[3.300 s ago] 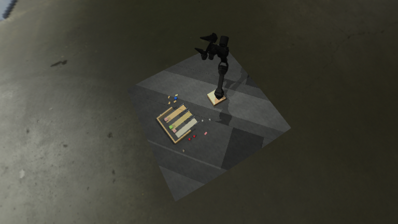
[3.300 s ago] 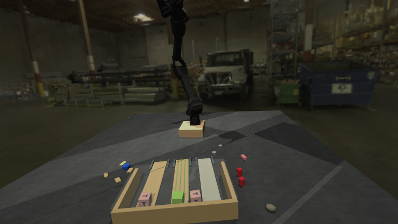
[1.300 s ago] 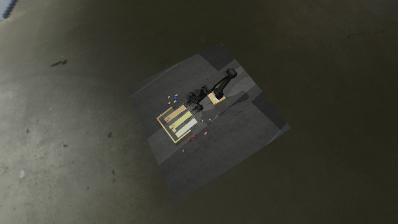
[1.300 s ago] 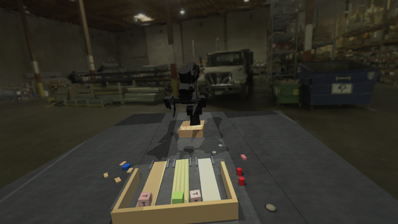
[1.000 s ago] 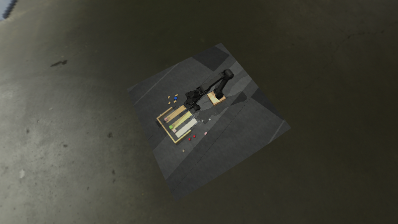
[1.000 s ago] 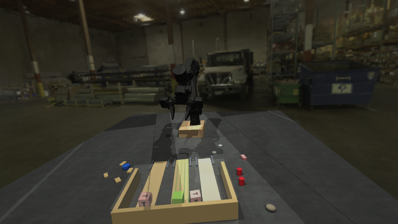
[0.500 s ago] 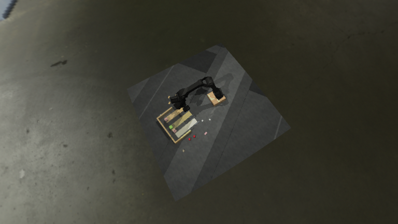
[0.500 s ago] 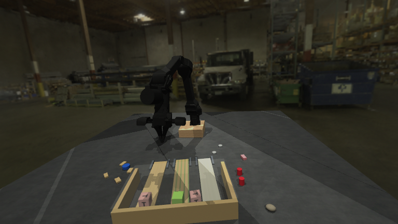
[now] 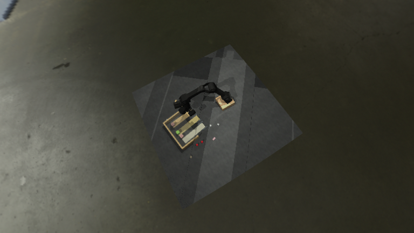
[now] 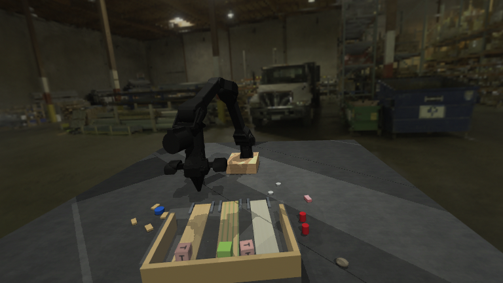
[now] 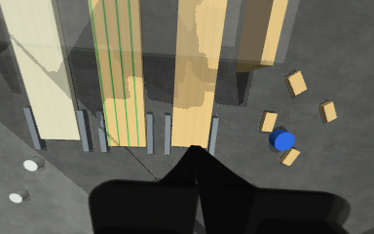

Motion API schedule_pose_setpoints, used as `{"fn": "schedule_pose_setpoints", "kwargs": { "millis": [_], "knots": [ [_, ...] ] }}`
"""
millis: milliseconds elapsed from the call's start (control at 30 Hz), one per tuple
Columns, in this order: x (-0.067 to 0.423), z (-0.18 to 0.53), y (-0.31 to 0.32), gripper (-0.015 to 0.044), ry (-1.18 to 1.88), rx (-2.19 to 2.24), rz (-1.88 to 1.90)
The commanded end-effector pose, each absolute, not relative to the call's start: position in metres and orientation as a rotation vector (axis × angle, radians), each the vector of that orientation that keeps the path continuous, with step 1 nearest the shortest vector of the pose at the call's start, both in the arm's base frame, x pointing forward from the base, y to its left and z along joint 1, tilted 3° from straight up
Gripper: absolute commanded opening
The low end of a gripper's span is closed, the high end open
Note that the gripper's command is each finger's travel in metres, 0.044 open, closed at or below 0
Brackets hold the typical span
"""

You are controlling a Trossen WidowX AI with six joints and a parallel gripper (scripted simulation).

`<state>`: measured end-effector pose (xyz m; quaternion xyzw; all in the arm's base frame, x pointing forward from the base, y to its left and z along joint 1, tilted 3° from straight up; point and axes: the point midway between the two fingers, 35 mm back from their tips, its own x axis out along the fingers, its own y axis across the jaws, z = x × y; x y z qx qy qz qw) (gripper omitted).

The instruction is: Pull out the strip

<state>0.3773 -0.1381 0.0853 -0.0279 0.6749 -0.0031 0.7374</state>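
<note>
My gripper (image 10: 199, 189) (image 11: 194, 149) is shut and empty, pointing down near the arm-side end of the plain wood strip (image 9: 180, 121) (image 10: 200, 217) (image 11: 191, 133). Its tips appear just off that end; their height is unclear. A pink cube marked T (image 9: 173, 124) (image 10: 183, 251) sits on this strip's far end. A green cube (image 9: 177, 132) (image 10: 224, 249) sits on the green-striped strip (image 9: 187, 125) (image 10: 229, 222) (image 11: 126, 132). Another pink T cube (image 9: 181, 136) (image 10: 246, 247) is between the striped strip and the pale strip (image 9: 194, 132) (image 10: 262, 222) (image 11: 41, 73); its support is unclear.
A low wooden wall (image 9: 173, 138) (image 10: 222, 268) bounds three sides of the strips. Grey guides (image 10: 268, 202) (image 11: 150, 134) flank their arm-side ends. A blue disc (image 10: 159, 210) (image 11: 282, 140) lies among small wooden blocks. Red cylinders (image 10: 305, 228), a pink block (image 10: 308, 198) and a stone (image 10: 342, 262) lie opposite.
</note>
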Motion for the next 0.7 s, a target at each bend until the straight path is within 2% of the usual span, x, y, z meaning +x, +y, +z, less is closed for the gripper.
{"fn": "schedule_pose_setpoints", "kwargs": {
  "millis": [0,667],
  "knots": [
    [0.377,0.075,-0.138,0.0,1.492,-0.059,0.006],
    [0.377,0.042,-0.14,0.0,1.492,-0.06,0.006]
  ]
}}
